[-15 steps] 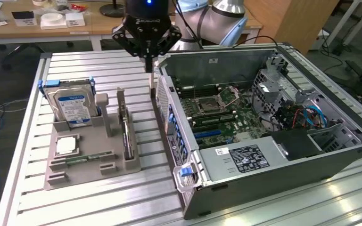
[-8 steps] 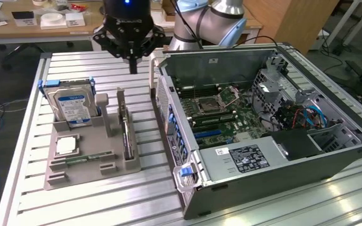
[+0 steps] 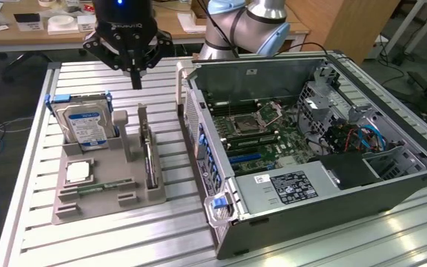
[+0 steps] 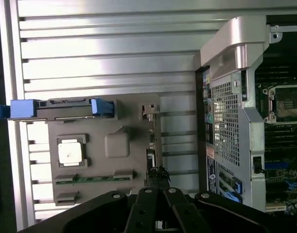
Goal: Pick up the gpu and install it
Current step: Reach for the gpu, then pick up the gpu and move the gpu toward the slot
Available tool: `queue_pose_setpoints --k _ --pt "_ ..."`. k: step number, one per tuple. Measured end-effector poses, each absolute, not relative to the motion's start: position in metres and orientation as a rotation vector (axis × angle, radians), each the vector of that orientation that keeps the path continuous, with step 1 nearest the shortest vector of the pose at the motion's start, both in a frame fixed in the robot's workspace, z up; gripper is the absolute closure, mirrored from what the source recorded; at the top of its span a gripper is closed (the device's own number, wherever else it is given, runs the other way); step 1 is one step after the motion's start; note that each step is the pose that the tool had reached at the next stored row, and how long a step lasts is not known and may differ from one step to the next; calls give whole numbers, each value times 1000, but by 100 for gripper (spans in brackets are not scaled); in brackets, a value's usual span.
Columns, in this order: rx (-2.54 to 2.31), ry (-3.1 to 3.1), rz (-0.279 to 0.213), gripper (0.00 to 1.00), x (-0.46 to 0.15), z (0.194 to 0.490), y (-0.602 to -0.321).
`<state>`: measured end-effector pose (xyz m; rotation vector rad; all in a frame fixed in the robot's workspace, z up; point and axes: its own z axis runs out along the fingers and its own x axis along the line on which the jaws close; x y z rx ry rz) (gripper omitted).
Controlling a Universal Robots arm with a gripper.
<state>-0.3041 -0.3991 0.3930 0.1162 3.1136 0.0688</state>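
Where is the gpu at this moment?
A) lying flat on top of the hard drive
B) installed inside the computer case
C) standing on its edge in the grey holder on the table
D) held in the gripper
C: the gpu stands on its edge in a slot of the grey holder, and the shut gripper hangs higher up, holding nothing.

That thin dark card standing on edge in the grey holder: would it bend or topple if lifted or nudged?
The thin dark card is probably stiff, since it stands straight on its edge. Being so thin, it is likely light. Without the grey plastic holder propping it, it would probably tip over.
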Motion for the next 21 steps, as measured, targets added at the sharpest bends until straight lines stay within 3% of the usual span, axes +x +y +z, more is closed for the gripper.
queue_pose_setpoints --k 17,19,21 --pt "116 3114 69 89 -304 393 -399" --pt "116 3114 69 76 -304 393 -399" --pt "116 3114 69 71 -304 393 -399"
